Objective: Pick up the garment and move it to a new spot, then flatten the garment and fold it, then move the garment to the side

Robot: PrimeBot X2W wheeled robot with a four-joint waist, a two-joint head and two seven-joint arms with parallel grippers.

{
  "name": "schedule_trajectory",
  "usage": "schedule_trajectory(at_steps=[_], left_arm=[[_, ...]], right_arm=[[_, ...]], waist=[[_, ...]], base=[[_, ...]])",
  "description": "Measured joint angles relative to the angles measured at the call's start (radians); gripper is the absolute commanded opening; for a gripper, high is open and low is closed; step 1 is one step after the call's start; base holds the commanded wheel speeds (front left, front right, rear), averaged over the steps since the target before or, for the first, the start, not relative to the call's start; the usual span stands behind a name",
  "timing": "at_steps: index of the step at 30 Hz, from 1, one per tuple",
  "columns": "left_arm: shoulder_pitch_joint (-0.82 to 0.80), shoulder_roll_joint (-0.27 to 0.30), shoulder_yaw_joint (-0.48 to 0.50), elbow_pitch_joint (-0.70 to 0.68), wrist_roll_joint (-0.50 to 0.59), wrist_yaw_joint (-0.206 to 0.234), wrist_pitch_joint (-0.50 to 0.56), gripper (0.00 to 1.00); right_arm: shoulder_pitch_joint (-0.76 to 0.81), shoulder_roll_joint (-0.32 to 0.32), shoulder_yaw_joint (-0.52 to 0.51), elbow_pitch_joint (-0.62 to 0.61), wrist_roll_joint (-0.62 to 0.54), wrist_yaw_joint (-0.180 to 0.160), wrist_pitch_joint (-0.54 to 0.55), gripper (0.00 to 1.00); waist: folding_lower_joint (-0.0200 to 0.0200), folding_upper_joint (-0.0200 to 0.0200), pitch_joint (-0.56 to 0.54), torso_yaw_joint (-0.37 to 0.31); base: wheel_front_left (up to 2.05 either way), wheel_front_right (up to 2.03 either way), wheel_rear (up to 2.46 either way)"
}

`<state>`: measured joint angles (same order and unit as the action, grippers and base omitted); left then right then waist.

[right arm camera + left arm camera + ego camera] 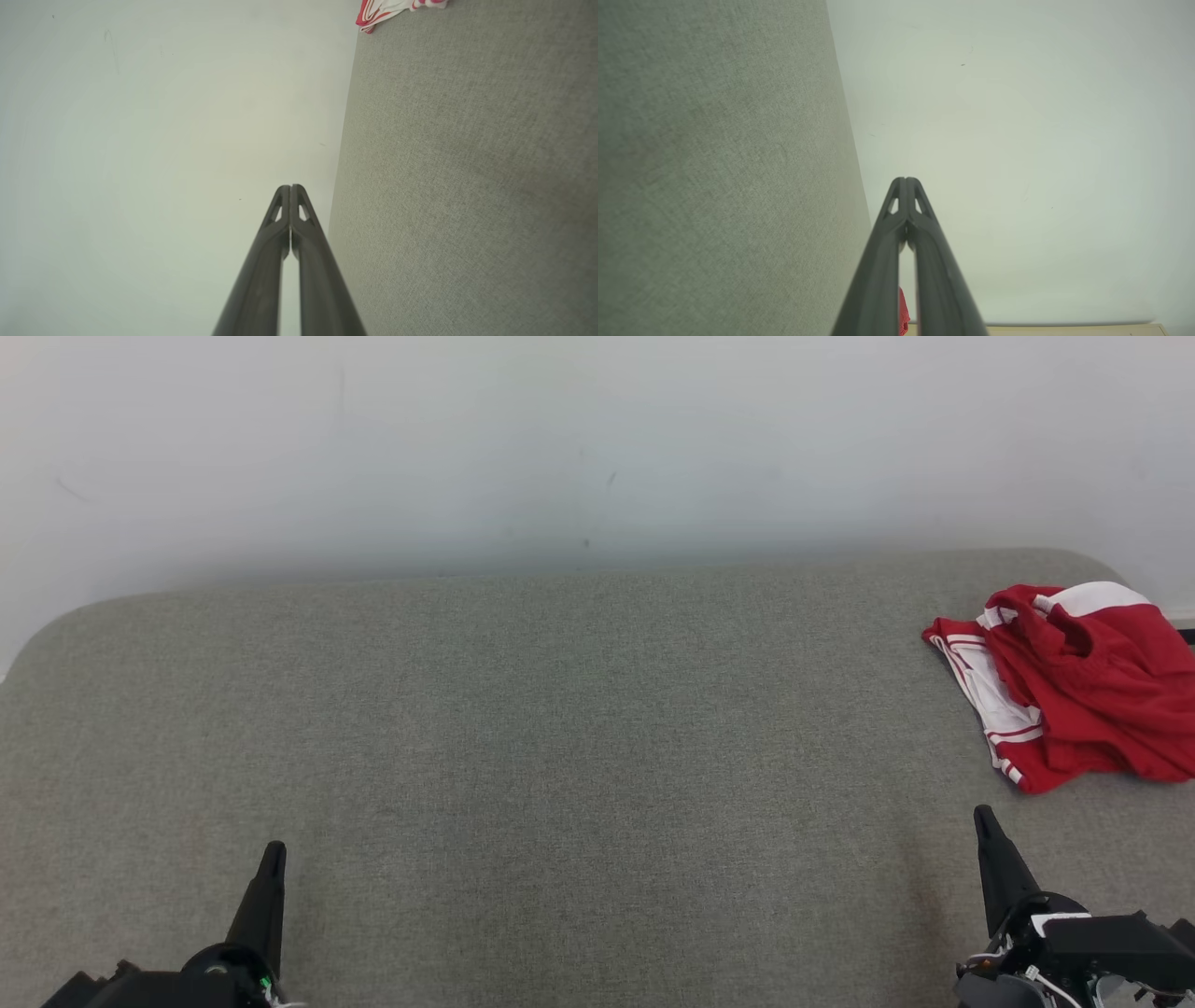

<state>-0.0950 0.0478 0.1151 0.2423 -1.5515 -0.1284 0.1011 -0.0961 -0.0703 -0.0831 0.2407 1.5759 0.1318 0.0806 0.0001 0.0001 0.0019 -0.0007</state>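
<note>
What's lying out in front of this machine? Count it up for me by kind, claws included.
Crumpled red and white garment: 1
Claws, the left claw and the right claw, both shut and empty: 2
Grey fabric surface under it all: 1
Total: 4

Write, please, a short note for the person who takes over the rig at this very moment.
Hands: left hand shut and empty, at the near left over the grey surface; right hand shut and empty, at the near right.
Things: the garment, red with white trim, lies crumpled at the far right of the grey surface, ahead of the right hand and apart from it.
Done: nothing that shows; the garment is not yet picked up.
Left: pick up, move, flatten, fold, set aside.
</note>
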Motion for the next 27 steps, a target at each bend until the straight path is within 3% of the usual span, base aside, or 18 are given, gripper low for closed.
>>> schedule_trajectory(at_steps=[9, 27], left_arm=[[-0.009, 0.000, -0.001, 0.003, -0.059, -0.001, 0.013, 0.00], [-0.009, 0.000, -0.001, 0.003, -0.059, -0.001, 0.013, 0.00]], right_arm=[[-0.007, 0.003, -0.008, 0.003, 0.053, 0.000, 0.016, 0.00], [-0.008, 0.006, -0.013, 0.003, 0.052, 0.000, 0.020, 0.00]], waist=[[0.0000, 0.0000, 0.001, 0.001], [0.0000, 0.0000, 0.001, 0.001]], base=[[0.00, 0.00, 0.00], [0.00, 0.00, 0.00]])
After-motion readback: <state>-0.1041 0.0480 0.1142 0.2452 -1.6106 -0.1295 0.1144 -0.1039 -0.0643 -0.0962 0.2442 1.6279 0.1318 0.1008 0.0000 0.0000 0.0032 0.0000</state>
